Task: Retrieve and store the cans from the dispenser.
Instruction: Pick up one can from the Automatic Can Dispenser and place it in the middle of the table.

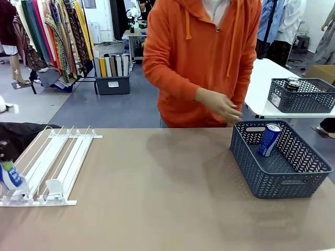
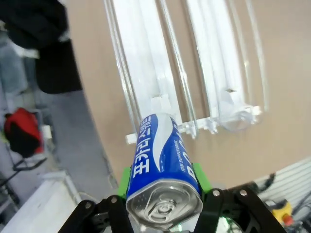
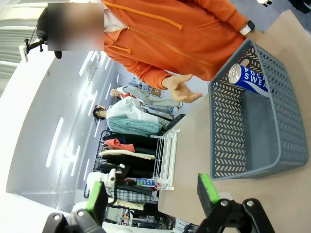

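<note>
The can (image 2: 163, 165) in play is a blue-and-white Pocari Sweat one, clamped in the left gripper (image 2: 164, 183). Its green pads press on opposite sides of the can body. In the left wrist view the silver top faces the camera and the long axis runs away along the fingers, toward the near end of the dispenser (image 2: 194, 73), which lies below it. I judge the can lifted clear of its lane, though I cannot confirm the gap from these views.

The relation I steer by: the held can sits at the far left edge of the table (image 1: 157, 188), while the grey mesh basket (image 1: 285, 185) stands at the far right, well apart. So the load lies on the opposite side from its likely store, and the right arm is the nearer one to that basket.

A second can (image 1: 269, 140) leans against the basket's far wall, top up. The person's hand (image 1: 222, 107) hovers open just beyond the far rim — a crossing move must allow for it.

The right gripper (image 3: 150, 193) is spread wide and empty, with the basket ahead of it in its own wrist view.
</note>
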Robot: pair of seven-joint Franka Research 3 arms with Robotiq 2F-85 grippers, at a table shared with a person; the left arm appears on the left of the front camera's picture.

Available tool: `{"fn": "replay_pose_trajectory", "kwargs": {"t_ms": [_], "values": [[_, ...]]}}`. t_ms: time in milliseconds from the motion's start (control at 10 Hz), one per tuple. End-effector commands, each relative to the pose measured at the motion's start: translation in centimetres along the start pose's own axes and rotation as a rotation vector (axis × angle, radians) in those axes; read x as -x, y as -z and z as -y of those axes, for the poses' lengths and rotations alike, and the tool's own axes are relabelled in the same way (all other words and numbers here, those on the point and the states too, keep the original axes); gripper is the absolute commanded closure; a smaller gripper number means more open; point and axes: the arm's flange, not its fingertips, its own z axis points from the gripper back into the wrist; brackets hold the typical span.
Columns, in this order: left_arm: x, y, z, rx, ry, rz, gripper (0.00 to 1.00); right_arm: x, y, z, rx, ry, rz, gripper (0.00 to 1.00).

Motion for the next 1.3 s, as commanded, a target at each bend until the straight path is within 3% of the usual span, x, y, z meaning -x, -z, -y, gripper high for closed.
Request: {"fn": "replay_pose_trajectory", "kwargs": {"t_ms": [0, 200, 500, 600, 1000, 1200], "values": [[1.4, -7.9, 1.0, -0.032, 0.032, 0.169, 1.00, -0.1, 0.1, -0.1, -0.010, -0.015, 0.008, 0.00], [3.2, -14.0, 2.0, 0.080, 0.029, 0.326, 1.00, -0.1, 0.1, -0.1, -0.010, -0.015, 0.008, 0.00], [5.7, -17.1, 0.8, 0.241, 0.001, 0.334, 1.00, -0.1, 0.1, -0.1, -0.010, -0.015, 0.008, 0.00], [5.1, -17.2, 2.2, 0.111, 0.014, 0.354, 1.00, -0.1, 0.1, -0.1, -0.010, -0.015, 0.008, 0.00], [5.1, -17.2, 2.2, 0.111, 0.014, 0.354, 1.00, -0.1, 0.1, -0.1, -0.010, -0.015, 0.008, 0.00], [4.6, -15.8, 4.2, 0.131, -0.011, 0.272, 1.00, -0.1, 0.1, -0.1, -0.010, -0.015, 0.008, 0.00]]}}
